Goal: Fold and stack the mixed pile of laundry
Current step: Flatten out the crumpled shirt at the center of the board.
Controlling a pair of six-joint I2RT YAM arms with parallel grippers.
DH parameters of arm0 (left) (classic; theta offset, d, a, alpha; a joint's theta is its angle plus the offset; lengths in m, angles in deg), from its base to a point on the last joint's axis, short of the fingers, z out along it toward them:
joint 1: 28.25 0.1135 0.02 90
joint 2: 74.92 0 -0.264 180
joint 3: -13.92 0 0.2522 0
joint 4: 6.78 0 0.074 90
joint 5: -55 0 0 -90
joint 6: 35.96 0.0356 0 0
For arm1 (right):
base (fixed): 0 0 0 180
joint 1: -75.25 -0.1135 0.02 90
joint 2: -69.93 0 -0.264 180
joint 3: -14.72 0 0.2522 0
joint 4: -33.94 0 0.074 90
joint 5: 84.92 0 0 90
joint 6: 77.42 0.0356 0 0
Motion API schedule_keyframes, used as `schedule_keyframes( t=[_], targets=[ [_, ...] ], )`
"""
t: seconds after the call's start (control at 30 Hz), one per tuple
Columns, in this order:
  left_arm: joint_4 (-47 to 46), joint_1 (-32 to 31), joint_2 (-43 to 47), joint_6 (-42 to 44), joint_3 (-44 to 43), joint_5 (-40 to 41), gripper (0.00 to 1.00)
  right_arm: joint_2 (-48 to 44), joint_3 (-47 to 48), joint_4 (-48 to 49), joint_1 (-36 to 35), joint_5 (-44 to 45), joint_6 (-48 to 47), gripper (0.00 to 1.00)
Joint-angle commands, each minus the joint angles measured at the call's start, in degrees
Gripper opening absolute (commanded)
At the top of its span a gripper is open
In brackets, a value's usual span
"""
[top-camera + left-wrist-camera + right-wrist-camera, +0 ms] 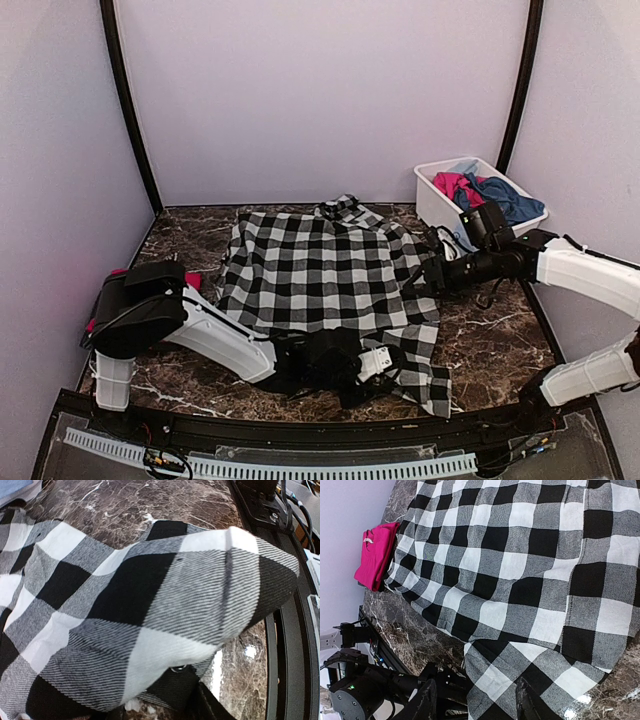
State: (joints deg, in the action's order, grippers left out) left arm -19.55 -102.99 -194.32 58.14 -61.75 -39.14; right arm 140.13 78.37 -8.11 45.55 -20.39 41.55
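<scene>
Left end effector [378, 363], grip impossible to tell beneath the checked shirt [320, 270], sits by the table's [500, 340] near edge; right end effector [478, 703], spread, hovers above the shirt's right side.

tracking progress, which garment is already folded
The magenta one at the table's left edge, a neat packet. The checked shirt lies spread open; the pink piece and blue piece sit bunched in the white tub.

Black-and-white checked flannel garment [150, 605] covers the left tool [160, 705]; finger state undeterminable. Garment cut off at nine o'clock. Folded pink cloth [375, 555]: top view, largely behind left arm.
</scene>
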Motion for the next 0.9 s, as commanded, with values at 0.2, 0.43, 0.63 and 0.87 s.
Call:
schedule_keyframes(
  t=[0.2,0.43,0.63,0.87],
  targets=[
    [-2.55,-1.06,4.56,0.59,4.36,-2.81,0.08,-1.07,1.29,-0.14,1.51,-0.57,-2.63,0.51],
    [2.03,-3.92,15.77,0.83,10.34,-2.14,0.00,-1.60,2.26,-0.69,1.84,-1.07,-3.61,0.51],
    [13.76,-9.55,27.20,6.12,10.51,-0.25,0.00,-2.24,3.34,-1.47,2.01,-1.06,-4.74,0.51],
    [29.25,-16.24,33.94,13.43,1.41,4.63,0.00,-4.86,3.68,-1.58,2.01,-4.71,-6.25,0.51]
  ],
)
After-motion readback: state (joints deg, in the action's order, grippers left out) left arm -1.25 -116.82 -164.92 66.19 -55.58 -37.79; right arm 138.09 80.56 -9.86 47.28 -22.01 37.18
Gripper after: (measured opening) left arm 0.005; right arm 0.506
